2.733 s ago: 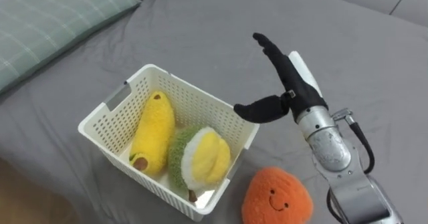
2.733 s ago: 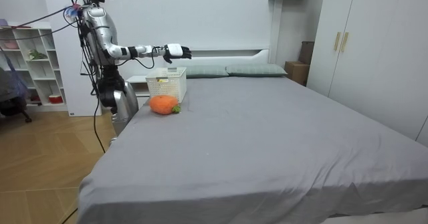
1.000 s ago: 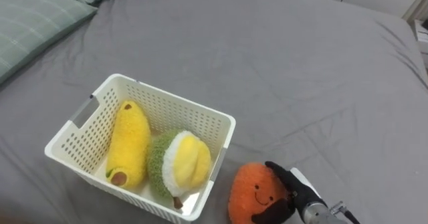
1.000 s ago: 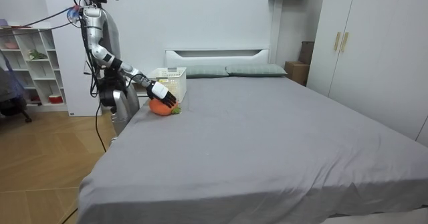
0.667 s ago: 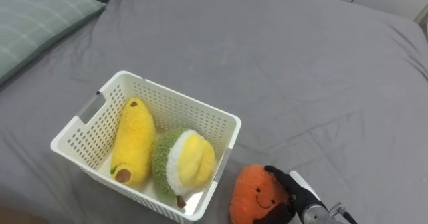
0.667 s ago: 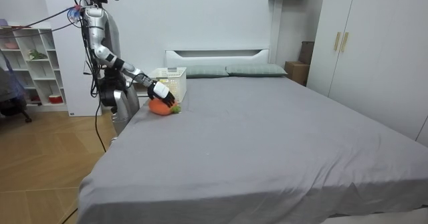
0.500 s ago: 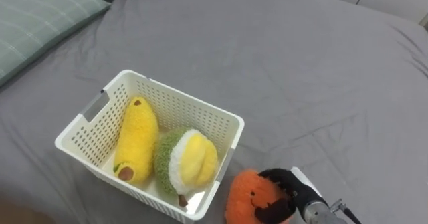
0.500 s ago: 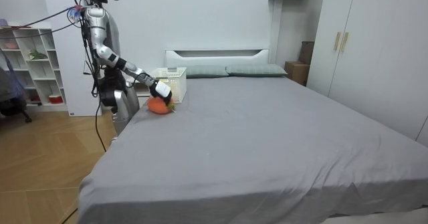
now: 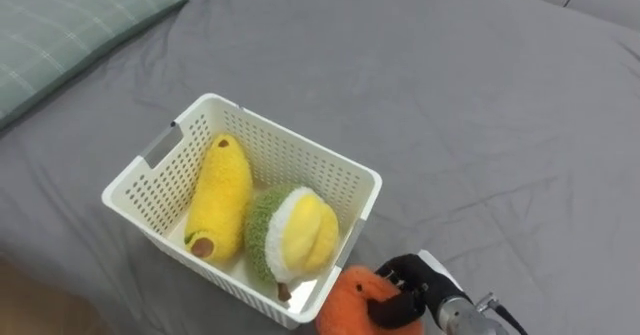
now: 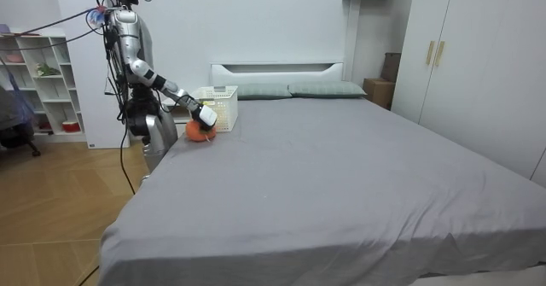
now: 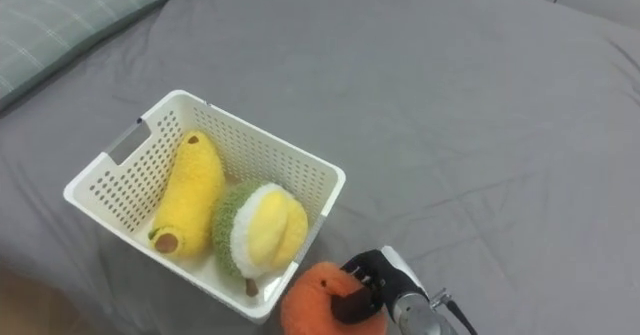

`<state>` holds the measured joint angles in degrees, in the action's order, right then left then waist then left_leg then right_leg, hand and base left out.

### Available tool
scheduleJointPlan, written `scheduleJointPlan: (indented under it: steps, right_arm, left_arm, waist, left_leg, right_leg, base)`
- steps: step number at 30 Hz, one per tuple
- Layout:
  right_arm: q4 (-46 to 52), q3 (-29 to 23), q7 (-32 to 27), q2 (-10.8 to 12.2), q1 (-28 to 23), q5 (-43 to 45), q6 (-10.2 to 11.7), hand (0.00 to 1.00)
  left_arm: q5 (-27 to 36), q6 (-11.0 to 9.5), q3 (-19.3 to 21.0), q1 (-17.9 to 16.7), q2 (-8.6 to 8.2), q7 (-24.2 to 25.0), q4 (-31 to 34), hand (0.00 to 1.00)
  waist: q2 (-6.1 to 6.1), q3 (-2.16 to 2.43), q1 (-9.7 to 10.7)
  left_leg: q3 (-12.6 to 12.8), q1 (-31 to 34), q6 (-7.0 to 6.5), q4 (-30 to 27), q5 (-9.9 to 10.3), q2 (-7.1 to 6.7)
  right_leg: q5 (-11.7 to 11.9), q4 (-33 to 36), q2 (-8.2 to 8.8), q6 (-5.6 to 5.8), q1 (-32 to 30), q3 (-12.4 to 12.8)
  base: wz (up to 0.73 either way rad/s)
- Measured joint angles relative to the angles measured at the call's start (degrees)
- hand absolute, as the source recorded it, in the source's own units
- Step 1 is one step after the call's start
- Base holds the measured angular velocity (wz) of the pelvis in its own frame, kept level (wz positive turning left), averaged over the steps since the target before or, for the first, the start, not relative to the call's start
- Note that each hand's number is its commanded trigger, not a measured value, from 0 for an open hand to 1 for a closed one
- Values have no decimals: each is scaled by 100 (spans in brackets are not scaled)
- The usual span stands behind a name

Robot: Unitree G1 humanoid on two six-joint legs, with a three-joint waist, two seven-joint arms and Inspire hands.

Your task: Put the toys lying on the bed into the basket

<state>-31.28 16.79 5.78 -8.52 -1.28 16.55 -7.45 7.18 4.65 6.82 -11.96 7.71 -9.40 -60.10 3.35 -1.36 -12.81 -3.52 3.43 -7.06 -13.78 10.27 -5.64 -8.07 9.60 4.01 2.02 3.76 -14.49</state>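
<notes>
Beside the basket (image 9: pixel 300 163), right hand (image 9: pixel 418 289) low, fingers (image 9: pixel 396 273) curled round orange plush (image 9: pixel 343 311).

Eye views: head-mounted, side by side, aimed steeply down, close over basket (image 9: pixel 300 155) on bed (image 9: pixel 470 95). Room view: far off near bed's foot, facing headboard (image 10: pixel 277 67), catching same basket
</notes>
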Motion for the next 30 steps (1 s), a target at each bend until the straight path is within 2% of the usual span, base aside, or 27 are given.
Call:
scheduleJointPlan:
  steps: [5,9,14,18,21,23,27,28,30]
  right_arm:
    - [17,0,44,-1,-9,-6,-1,100]
    - [19,-8,35,-7,-8,-2,6,100]
    - [18,-20,12,-10,-9,86,55,100]
    - [22,-68,-121,-14,-76,107,127,100]
    - [283,-314,-184,-23,-250,108,129,100]
    - [360,-497,-278,-31,-253,38,174,100]
    - [758,-949,-453,-122,-313,23,179,100]
    - [837,-1088,-529,-133,-332,19,203,100]
    - [910,-1258,-629,-148,-335,4,219,100]
  left_arm:
    - [-5,12,98,24,-15,0,53,0]
    - [-5,7,201,53,-14,-5,52,0]
    - [6,-8,206,117,-27,-21,39,0]
    - [18,-13,220,112,-51,-122,63,0]
    - [16,-18,223,96,-73,-127,207,0]
    - [17,-22,252,111,-73,-156,211,0]
    - [21,-95,253,62,-78,-343,198,0]
    - [27,-101,253,43,-81,-385,183,0]
    - [17,-102,257,30,-82,-412,139,0]
  waist:
    - [4,26,-1]
    - [7,96,5]
    - [-1,91,60]
    - [4,94,182]
    - [0,93,276]
    - [1,95,353]
    - [-5,99,614]
    - [-16,110,633]
    - [-25,103,663]
  left_leg:
    - [1,-5,-1,-7,-3,0]
    - [6,-25,-2,-10,-5,0]
    - [21,-63,-2,-8,-6,0]
    - [44,-83,-1,-8,-6,4]
    - [90,-96,-3,13,-7,6]
    - [145,-117,-4,27,-6,12]
    - [226,-187,-8,78,-12,20]
    - [289,-242,-10,119,-13,32]
    - [374,-326,-11,184,-12,47]
  right_leg:
    - [0,-3,1,0,-1,-15]
    - [-2,-6,0,3,6,14]
    - [-4,-2,1,6,32,31]
    - [-4,-1,1,6,49,38]
    - [-12,9,10,18,24,61]
    - [-16,6,6,25,14,168]
    - [-17,4,6,26,34,221]
    - [-17,4,3,26,53,264]
    - [-16,-1,-2,27,95,345]
  base:
    - [0]
    - [0]
    - [0]
    - [-2]
    - [-10]
    - [-16]
    - [-11]
    - [-23]
    - [-24]
